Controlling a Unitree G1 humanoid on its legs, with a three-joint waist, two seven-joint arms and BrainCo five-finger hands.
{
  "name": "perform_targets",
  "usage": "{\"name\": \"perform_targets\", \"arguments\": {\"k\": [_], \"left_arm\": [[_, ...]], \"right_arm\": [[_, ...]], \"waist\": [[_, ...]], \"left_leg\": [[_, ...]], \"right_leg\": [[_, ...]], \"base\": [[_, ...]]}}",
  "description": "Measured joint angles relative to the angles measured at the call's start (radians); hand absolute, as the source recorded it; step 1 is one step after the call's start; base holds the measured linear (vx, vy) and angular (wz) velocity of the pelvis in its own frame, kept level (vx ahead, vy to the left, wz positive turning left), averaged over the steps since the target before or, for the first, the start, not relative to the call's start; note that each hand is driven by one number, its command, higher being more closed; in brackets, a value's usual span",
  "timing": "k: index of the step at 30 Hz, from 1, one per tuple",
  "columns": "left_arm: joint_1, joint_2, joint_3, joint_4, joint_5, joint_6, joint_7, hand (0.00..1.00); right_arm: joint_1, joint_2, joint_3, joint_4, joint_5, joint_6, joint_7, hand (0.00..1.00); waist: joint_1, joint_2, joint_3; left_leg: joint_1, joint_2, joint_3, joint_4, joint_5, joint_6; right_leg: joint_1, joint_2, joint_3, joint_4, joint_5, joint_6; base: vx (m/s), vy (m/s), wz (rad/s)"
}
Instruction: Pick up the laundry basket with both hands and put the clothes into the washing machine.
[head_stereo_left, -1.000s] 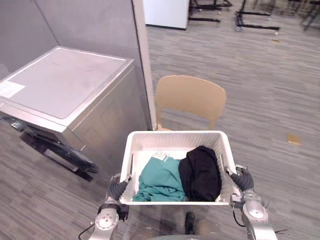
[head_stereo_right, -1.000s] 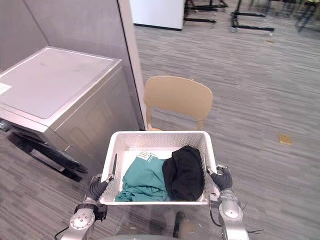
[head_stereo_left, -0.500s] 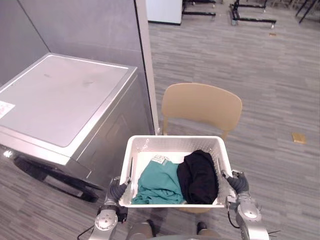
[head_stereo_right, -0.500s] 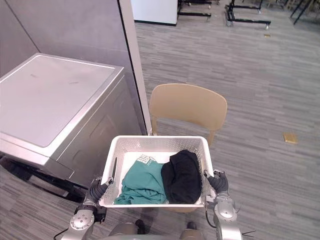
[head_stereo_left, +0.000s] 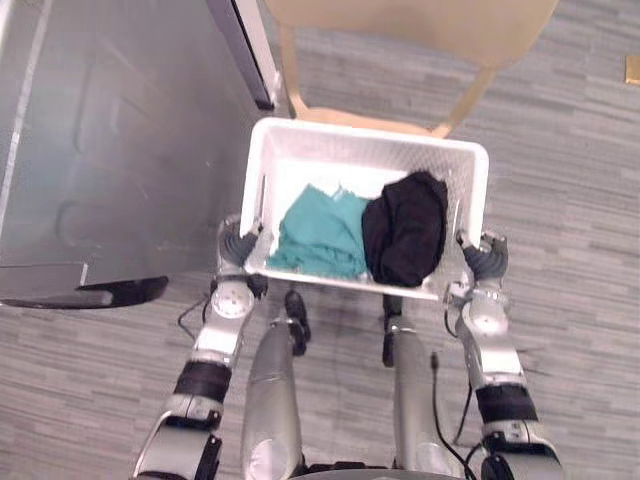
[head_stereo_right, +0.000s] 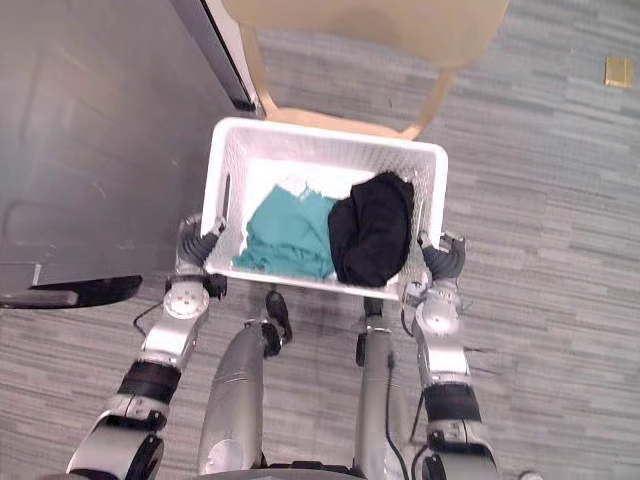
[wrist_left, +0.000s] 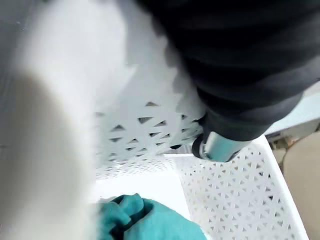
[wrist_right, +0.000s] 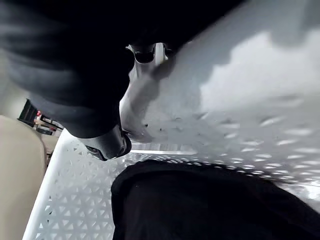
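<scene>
The white lattice laundry basket (head_stereo_left: 365, 134) hangs between my two hands, over the seat of the chair. In it a teal garment (head_stereo_left: 320, 230) lies on the left and a black garment (head_stereo_left: 405, 228) on the right. My left hand (head_stereo_left: 238, 246) is curled on the basket's left side and my right hand (head_stereo_left: 484, 256) on its right side. In the left wrist view a finger (wrist_left: 220, 146) hooks over the basket wall (wrist_left: 235, 185) above the teal cloth (wrist_left: 145, 220). The right wrist view has a finger (wrist_right: 107, 141) at the rim beside the black garment (wrist_right: 200, 205).
The grey metal washing machine (head_stereo_left: 110, 130) stands at the left, close to the basket, with its dark open door (head_stereo_left: 110, 293) low by the floor. A tan chair (head_stereo_left: 400, 20) is beneath and behind the basket. A partition post (head_stereo_left: 245, 50) rises between the two. Grey plank floor lies to the right.
The camera has tipped steeply down, so the whole picture has shifted. The basket stays held between both hands with the clothes lying as before.
</scene>
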Motion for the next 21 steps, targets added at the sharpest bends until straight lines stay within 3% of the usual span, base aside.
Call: {"name": "perform_targets", "arguments": {"k": [10, 13, 21], "left_arm": [[-0.026, -0.061, 0.025, -0.010, 0.008, -0.038, 0.063, 0.00], [0.024, -0.079, 0.025, -0.060, 0.017, -0.039, 0.065, 0.00], [0.244, -0.129, 0.101, -0.272, 0.028, -0.069, 0.085, 0.00]], "right_arm": [[0.037, 0.038, 0.001, -0.041, 0.000, -0.023, -0.038, 0.00], [0.086, 0.065, 0.000, -0.081, 0.000, -0.025, -0.038, 0.00], [0.213, 0.080, -0.063, -0.257, 0.020, -0.059, -0.032, 0.00]], "waist": [[0.003, -0.003, 0.002], [0.002, -0.017, 0.010], [0.007, -0.017, 0.010]], "left_leg": [[-0.009, 0.015, -0.021, 0.013, -0.001, -0.002], [0.018, 0.013, -0.026, 0.016, -0.006, -0.010], [0.090, 0.009, -0.040, 0.022, -0.018, -0.023]], "right_leg": [[0.001, 0.010, -0.023, 0.015, -0.010, -0.014], [0.022, 0.007, -0.028, 0.040, -0.034, -0.016], [0.079, -0.009, -0.060, 0.114, -0.102, -0.031]], "base": [[0.00, -0.011, 0.02], [0.02, -0.011, 0.09], [0.03, -0.047, 0.13]]}}
